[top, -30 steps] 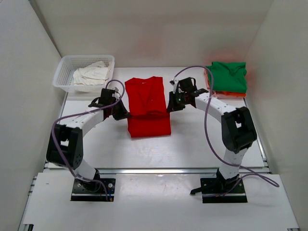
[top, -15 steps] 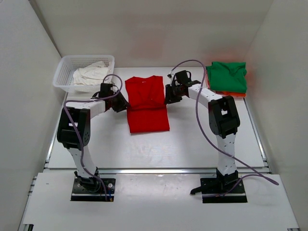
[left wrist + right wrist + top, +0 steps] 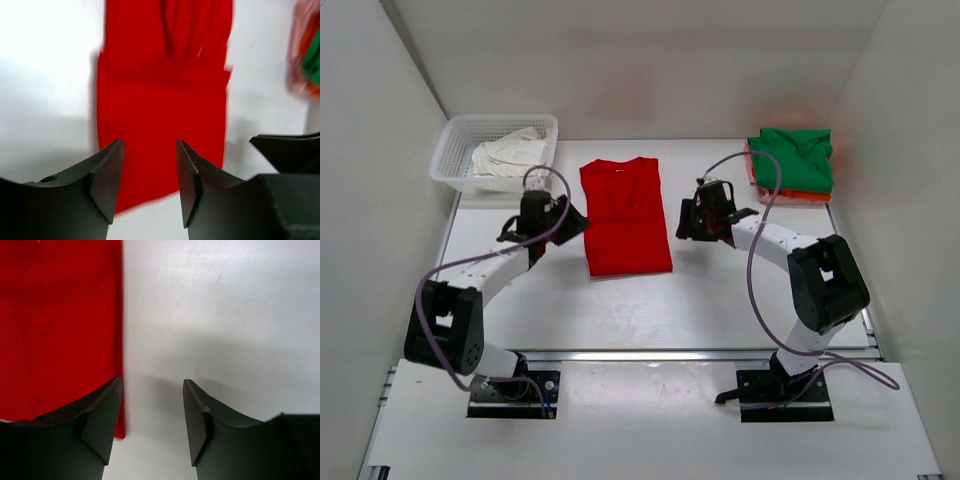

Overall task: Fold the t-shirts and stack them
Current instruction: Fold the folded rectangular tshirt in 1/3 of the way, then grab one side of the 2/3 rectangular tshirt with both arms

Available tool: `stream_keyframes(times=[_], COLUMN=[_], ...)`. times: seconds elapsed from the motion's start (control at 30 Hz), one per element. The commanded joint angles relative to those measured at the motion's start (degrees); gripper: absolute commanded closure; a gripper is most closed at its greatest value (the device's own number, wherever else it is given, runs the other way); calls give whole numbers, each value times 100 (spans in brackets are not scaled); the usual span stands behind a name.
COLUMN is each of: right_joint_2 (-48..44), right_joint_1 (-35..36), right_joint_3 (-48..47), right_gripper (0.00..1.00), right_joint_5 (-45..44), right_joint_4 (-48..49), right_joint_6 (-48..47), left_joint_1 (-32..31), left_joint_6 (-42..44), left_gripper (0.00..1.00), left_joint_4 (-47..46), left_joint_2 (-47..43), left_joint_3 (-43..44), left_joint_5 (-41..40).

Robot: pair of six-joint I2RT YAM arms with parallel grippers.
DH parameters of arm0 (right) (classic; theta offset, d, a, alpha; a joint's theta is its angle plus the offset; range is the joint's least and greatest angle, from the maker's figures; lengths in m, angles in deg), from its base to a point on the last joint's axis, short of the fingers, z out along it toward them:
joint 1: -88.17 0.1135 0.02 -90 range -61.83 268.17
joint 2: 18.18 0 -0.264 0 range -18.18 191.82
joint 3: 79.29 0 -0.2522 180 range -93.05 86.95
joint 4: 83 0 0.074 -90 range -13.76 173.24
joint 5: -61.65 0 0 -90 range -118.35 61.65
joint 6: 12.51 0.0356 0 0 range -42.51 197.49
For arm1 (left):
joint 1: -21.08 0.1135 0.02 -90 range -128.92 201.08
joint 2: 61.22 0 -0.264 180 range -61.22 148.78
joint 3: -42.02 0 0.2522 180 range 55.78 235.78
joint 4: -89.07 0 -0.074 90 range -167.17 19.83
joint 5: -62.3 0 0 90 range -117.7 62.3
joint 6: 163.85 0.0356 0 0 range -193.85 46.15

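A bright red t-shirt (image 3: 625, 215) lies flat mid-table, folded into a broad rectangle, collar end toward the back wall. My left gripper (image 3: 570, 222) hovers just off its left edge, open and empty. In the left wrist view the red t-shirt (image 3: 165, 100) lies ahead between and beyond the open gripper (image 3: 150, 150). My right gripper (image 3: 687, 224) is a little off the shirt's right edge, open and empty. In the right wrist view the gripper (image 3: 152, 385) is over bare table, the red t-shirt (image 3: 60, 325) to its left. A green t-shirt (image 3: 798, 155) lies folded on a salmon-pink one (image 3: 790, 193).
A white mesh basket (image 3: 452, 150) at the back left holds a crumpled off-white t-shirt (image 3: 508, 155). The folded stack (image 3: 305, 55) sits at the back right near the side wall. White walls close in the table on three sides.
Both grippers were shut at the red shirt's side edges; they have opened, let go and moved just off them. The shirt lies flat in a broad rectangle.
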Motion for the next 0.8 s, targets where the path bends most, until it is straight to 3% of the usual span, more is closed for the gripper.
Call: stream_keyframes(times=[0.0, 0.13, 0.3, 0.43, 0.63, 0.67, 0.7, 0.73, 0.77], right_joint_2=[-560, -702, -447, -280, -324, -324, -332, -333, -324], right_joint_1=[668, 1126, 1347, 1329, 1619, 1672, 1724, 1777, 1795], right_joint_3=[845, 1243, 1226, 1261, 1690, 1822, 1875, 1928, 1894], right_gripper=[49, 42, 39, 43, 47, 50, 68, 88, 95], right_joint_5=[-554, -924, -1101, -1013, -1021, -1013, -926, -881, -855], right_joint_4=[932, 1179, 1188, 1179, 1196, 1188, 1301, 1337, 1259], right_joint_6=[855, 1164, 1384, 1464, 2016, 2104, 2157, 2175, 2176], left_joint_1=[-543, -1229, -1626, -1723, -1889, -1908, -1916, -1925, -1899], left_joint_6=[-9, -193, -536, -756, -1011, -1064, -1125, -1160, -1213], left_gripper=[43, 42, 41, 41, 48, 54, 78, 94, 100], left_joint_4=[280, 141, -306, -667, -932, -1010, -1029, -1072, -1012], left_joint_2=[-637, -850, -789, -535, -69, 10, 28, 11, -50], left_joint_3=[-949, -1549, -1892, -2016, -1919, -1945, -1998, -2033, -2077], left_joint_5=[-679, -1410, -2069, -2158, -2018, -1940, -1939, -1860, -1738])
